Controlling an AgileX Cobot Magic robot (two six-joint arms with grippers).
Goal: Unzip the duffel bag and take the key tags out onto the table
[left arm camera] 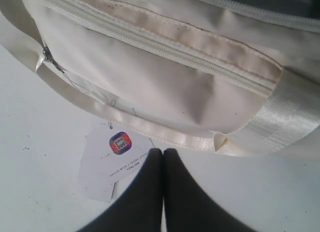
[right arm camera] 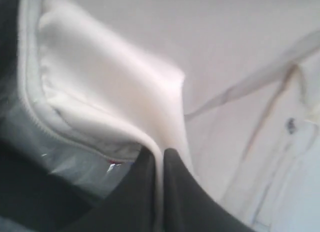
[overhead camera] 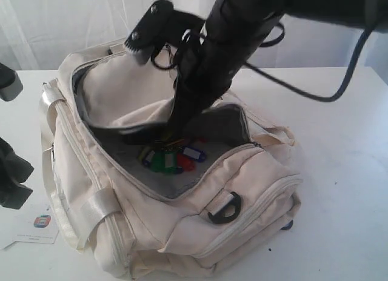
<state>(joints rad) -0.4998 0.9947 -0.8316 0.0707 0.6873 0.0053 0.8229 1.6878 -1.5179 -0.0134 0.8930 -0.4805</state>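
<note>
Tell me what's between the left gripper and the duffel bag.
A white logo card on the table, between left gripper and duffel bag, per the left wrist view.

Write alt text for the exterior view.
The right gripper pinches the top flap of the unzipped cream duffel bag, above the coloured key tags lying inside. The bag sits on a white table, with a small paper card beside it.

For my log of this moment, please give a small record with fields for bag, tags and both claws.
duffel bag: on the table, top zipper open
key tags: inside bag, on grey lining
right claw: fingers together, holding bag's top flap
left claw: fingers together, outside bag, near paper card
task: tags not yet out
</note>
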